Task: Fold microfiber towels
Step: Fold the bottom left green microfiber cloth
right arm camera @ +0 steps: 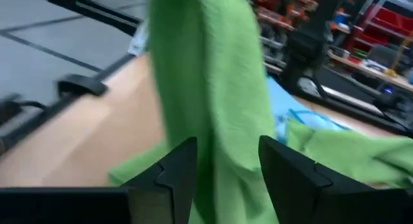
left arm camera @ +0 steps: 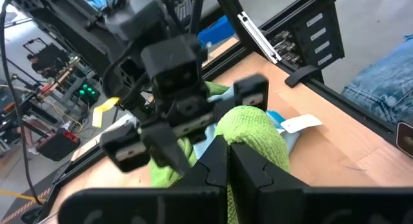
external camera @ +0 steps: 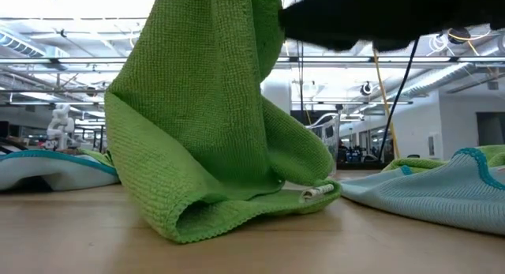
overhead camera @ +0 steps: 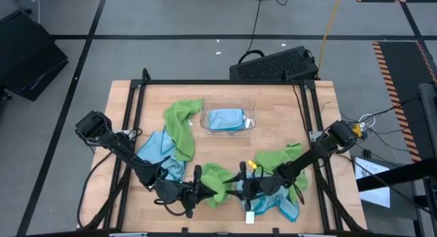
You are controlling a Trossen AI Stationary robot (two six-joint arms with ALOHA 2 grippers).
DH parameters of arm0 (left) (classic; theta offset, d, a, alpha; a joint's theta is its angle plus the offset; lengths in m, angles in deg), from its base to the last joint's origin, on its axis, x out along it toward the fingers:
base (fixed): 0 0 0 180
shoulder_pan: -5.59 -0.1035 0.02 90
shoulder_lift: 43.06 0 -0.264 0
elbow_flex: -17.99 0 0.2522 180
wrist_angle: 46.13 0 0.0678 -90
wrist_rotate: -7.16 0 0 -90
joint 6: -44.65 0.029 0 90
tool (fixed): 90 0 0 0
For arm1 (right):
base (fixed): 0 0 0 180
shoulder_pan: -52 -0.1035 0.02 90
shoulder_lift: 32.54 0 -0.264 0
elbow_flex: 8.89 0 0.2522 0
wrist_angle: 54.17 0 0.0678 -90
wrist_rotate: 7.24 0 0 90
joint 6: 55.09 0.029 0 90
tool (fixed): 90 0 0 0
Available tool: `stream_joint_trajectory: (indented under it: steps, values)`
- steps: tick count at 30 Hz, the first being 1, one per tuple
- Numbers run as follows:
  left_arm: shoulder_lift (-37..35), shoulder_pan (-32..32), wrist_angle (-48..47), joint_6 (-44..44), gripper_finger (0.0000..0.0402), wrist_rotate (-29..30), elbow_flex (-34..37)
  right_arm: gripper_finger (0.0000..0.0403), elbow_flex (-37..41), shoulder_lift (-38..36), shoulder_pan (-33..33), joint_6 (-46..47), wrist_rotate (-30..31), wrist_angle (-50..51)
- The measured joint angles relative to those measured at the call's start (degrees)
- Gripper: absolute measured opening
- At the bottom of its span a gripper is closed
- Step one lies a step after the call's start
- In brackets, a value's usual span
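Microfiber towel (overhead camera: 214, 183), lime green, hanging near table's (overhead camera: 287, 121) front edge: pinched by left gripper (overhead camera: 199, 183), jaws pressed together; right gripper (overhead camera: 240, 184) fingers spread around it. Better clamp before spreading flat.

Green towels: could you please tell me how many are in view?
3. One green towel lies left of the tray, a second green towel hangs lifted at the front middle, and a third green towel lies at the right. More may be hidden underneath.

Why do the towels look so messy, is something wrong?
Only one blue towel lies folded in the clear tray. The others sprawl crumpled on the table, and one green towel lies just left of the tray.
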Motion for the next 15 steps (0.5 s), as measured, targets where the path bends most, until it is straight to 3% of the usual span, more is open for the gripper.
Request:
stream_joint_trajectory:
  steps: [3,7,10,15]
  values:
    - [0.00,0.00,-0.04,0.05,0.0005,0.00,0.00,0.0119,0.00,0.31,0.71,-0.03,3.04,-0.06]
    - [0.00,0.00,-0.84,-0.56,0.0005,1.32,0.00,0.0026,0.00,0.02,1.02,-0.85,3.97,0.11]
    - [0.00,-0.08,-2.48,-1.72,0.0005,3.94,0.00,0.0012,0.00,-0.90,0.92,-2.05,4.89,0.56]
    - [0.04,-0.36,-7.22,-12.68,0.0022,19.95,-0.02,0.0004,0.00,-5.80,0.19,2.25,15.80,13.16]
